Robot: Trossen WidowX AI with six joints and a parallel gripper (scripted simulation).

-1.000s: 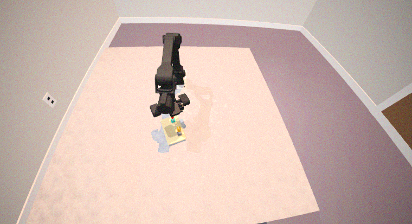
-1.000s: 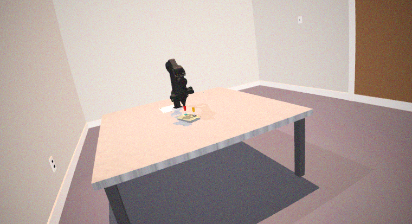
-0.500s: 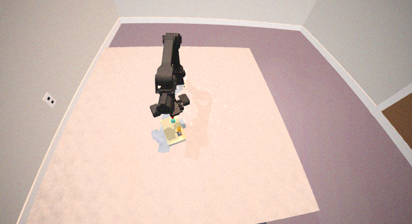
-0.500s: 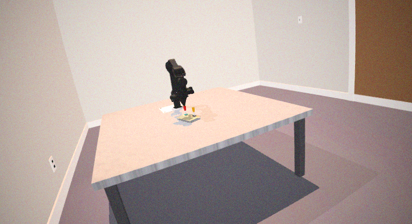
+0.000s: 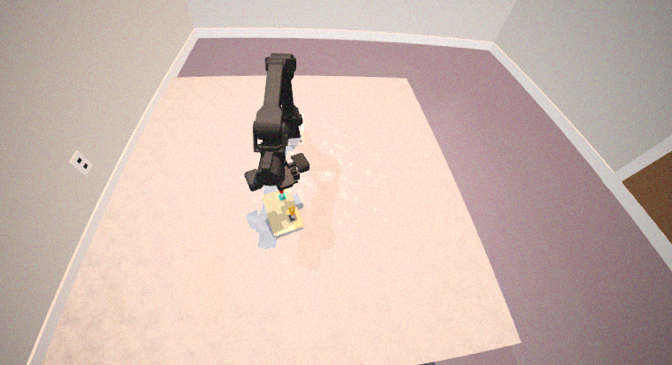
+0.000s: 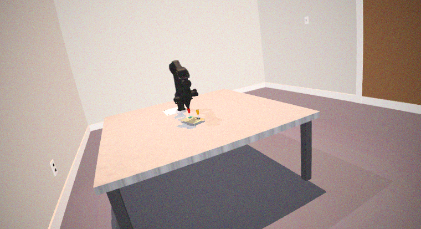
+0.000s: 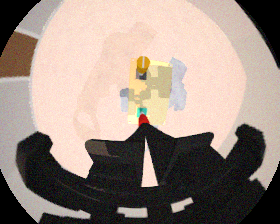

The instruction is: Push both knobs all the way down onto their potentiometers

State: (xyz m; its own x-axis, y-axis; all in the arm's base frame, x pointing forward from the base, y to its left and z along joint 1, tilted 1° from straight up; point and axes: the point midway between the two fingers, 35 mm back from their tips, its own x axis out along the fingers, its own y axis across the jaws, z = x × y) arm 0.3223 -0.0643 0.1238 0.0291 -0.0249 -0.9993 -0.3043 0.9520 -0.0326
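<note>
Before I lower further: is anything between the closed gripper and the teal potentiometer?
Yes, the red knob, seen in the exterior view between gripper and potentiometer.

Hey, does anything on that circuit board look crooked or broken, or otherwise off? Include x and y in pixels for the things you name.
Nothing looks clearly broken. The red knob (image 6: 188, 110) (image 7: 143, 120) and orange knob (image 5: 292, 210) (image 6: 197, 111) (image 7: 143, 63) both stand raised above their potentiometers, which fits unfinished work. Fine cracks would be too small to see.

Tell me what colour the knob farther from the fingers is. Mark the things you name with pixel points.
The farther knob (image 5: 292, 209) (image 6: 197, 111) (image 7: 143, 64) is orange-yellow, best seen in the wrist view.
</note>
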